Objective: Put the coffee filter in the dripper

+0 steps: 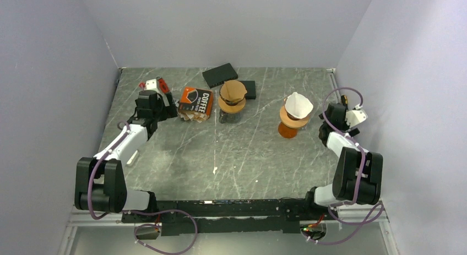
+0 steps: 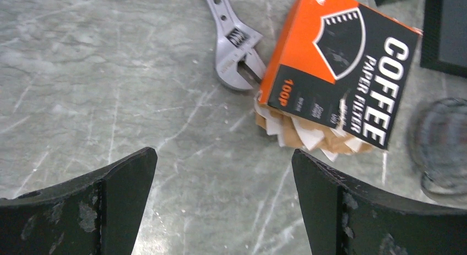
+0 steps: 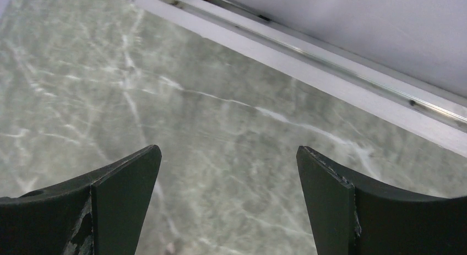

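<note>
**Both grippers wide and empty; a white filter sits in the orange dripper**

The grey-green marbled table (image 1: 242,156) fills the floor of the cell. Seen from above, the left arm reaches up to about ten o'clock on it and the right arm to about three o'clock.

The left gripper (image 2: 223,156) stands spread wide with nothing between its fingers (image 2: 110,205). In its own camera the orange-and-black filter box (image 2: 341,62) lies at one o'clock, apart from the fingers. Loose filters (image 2: 308,135), brown and white, spill from the box's near end. A silver wrench (image 2: 234,40) lies at twelve o'clock, its head just beside the box.

The right gripper (image 3: 228,150) is equally wide and holds nothing, with only bare table under it. From above, the orange dripper (image 1: 287,125) stands at its nine o'clock, near but not touching. A white filter (image 1: 299,104) sits open in the dripper's mouth.

Near twelve o'clock on the table a second dripper (image 1: 232,104) sits on a glass pot (image 1: 227,117) and holds a brown filter (image 1: 233,91). Two black boxes (image 1: 220,74) lie just behind it.
</note>
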